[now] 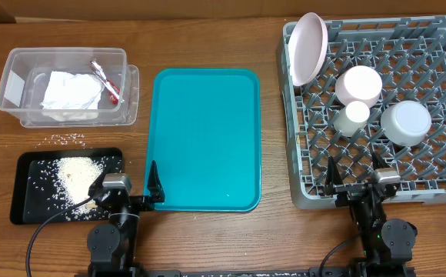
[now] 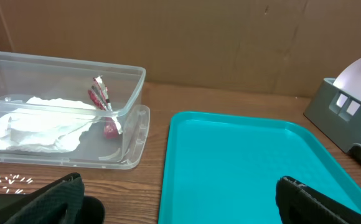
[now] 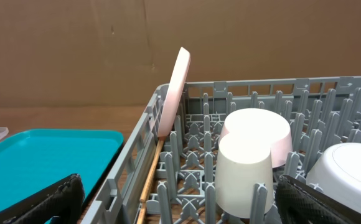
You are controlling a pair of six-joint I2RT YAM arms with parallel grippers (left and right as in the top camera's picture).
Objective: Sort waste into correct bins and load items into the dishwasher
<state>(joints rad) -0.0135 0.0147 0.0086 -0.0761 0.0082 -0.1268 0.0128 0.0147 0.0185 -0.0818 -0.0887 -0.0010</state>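
The grey dish rack [image 1: 438,201] holds the pale pink plate [image 1: 307,48] on edge at its back left, the upturned pink-white bowl [image 1: 359,85], the small white cup [image 1: 354,117] and the greyish bowl [image 1: 406,121]; cup [image 3: 244,174], pink bowl [image 3: 258,124], greyish bowl [image 3: 348,177] and plate [image 3: 174,90] show in the right wrist view. The clear tub [image 1: 11,86] holds the white napkin [image 1: 71,92] and red-and-white wrapper [image 1: 104,81], also seen in the left wrist view [image 2: 103,99]. Rice crumbs [image 1: 75,173] lie in the black tray [image 1: 24,201]. My left gripper [image 1: 125,187] and right gripper [image 1: 356,178] are open and empty at the table's front.
The teal serving tray [image 1: 205,138] lies bare between the tub and the rack. A few rice crumbs [image 1: 68,139] lie on the wood behind the black tray. A wooden chopstick [image 3: 150,177] lies along the rack's left inner wall. A cardboard wall stands behind the table.
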